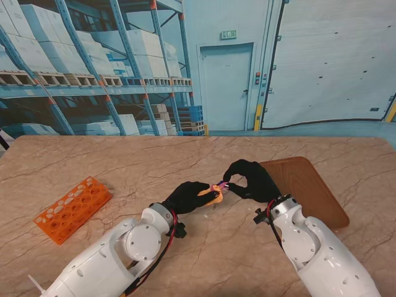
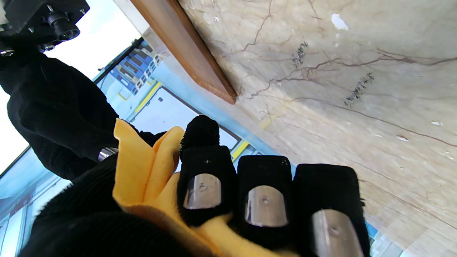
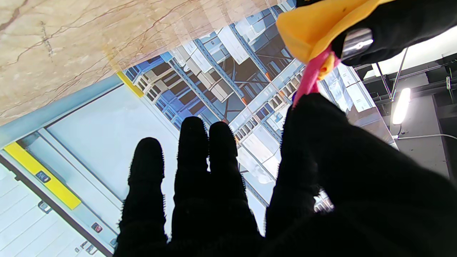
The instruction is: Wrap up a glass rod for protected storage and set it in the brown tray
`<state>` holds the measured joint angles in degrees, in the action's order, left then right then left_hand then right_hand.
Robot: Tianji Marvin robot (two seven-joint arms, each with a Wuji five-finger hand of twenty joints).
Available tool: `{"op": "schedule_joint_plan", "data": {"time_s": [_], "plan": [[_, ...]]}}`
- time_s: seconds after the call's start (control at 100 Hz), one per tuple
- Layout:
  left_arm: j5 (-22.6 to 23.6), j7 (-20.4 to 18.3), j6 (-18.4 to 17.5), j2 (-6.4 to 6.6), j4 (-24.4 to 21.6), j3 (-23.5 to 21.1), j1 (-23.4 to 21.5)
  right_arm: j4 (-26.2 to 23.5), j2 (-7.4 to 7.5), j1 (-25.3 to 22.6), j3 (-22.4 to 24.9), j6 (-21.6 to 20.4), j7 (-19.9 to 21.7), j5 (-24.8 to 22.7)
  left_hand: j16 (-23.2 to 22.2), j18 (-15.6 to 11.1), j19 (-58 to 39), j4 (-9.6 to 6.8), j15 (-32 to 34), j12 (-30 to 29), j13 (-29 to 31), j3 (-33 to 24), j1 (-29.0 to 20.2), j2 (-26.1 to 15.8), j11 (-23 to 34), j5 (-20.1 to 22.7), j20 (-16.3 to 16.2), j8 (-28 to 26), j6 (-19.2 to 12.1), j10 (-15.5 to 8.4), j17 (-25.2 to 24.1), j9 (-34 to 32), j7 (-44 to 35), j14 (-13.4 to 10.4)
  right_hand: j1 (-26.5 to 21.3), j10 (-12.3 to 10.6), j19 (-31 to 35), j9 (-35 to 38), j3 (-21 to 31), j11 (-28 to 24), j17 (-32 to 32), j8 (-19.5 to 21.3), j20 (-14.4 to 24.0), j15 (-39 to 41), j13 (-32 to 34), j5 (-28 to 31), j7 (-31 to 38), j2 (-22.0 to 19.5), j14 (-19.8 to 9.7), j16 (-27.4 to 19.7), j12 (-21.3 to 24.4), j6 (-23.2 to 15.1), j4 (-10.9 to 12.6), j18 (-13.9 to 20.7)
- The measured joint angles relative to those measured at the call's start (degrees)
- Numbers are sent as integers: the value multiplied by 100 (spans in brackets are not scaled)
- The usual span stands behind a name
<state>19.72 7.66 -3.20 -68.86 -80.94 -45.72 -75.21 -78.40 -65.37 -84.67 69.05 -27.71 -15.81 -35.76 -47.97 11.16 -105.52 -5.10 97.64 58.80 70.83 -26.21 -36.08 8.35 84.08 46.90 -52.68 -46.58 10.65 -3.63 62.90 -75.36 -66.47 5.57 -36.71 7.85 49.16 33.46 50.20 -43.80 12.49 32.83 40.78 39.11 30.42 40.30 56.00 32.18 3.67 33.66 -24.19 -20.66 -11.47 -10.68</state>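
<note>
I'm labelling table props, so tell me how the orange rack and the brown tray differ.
The orange rack lies on the left side of the table; the brown tray lies on the right, beside the right hand. The rack is bright orange with a grid of holes; the tray is a plain, flat wood-brown slab with rounded corners. The tray looks larger. Both rest flat on the marble table, and neither is being held.
</note>
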Motion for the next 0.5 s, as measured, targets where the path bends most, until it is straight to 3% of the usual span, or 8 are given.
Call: {"op": "schedule_joint_plan", "data": {"time_s": [0.5], "plan": [[-14,-27,24,-1,8,1,11,89,2,137,-75,-12,83,97,10,1,0,-8,0,-1,0,-2,0,0,1,0,-5,-1,-1,-1,0,0,-11,0,0,-8,2,0,-56,-19,0,41,-4,57,58,-52,0,-27,-17,0,9,-84,0,0]]}}
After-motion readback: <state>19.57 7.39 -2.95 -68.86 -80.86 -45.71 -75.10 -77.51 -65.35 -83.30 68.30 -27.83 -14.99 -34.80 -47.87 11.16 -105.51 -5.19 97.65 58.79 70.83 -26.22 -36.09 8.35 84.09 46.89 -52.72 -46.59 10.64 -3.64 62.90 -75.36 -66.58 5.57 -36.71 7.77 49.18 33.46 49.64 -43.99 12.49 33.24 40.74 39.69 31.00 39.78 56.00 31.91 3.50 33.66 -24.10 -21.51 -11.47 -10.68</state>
